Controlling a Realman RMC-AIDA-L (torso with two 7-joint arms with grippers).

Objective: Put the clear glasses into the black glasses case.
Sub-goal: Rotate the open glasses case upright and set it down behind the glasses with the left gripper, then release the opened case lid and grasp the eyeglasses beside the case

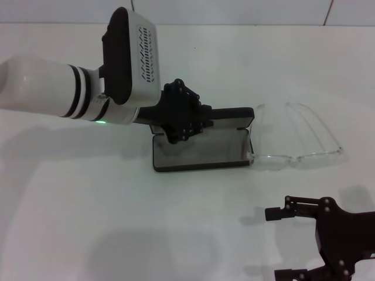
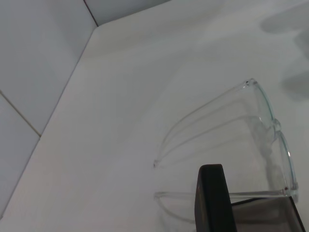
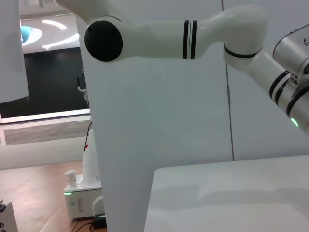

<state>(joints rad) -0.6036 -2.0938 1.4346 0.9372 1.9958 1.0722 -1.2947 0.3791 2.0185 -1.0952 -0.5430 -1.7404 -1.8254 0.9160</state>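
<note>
- glasses (image 1: 296,137): clear, glossy plastic
- case (image 1: 199,153): matt black shell, soft grey lining
- table (image 1: 88,211): smooth matt white
- left arm (image 1: 41,88): glossy white casing

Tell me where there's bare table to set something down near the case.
The table is bare in front of the black glasses case, between it and the right gripper. It's crowded at the case: the left gripper sits at its lid, and the clear glasses lie touching its right end.

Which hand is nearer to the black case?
Left. The left hand is right at the open case, over its raised lid at the back. The right hand hangs apart, nearer the robot and off to the case's right.
</note>
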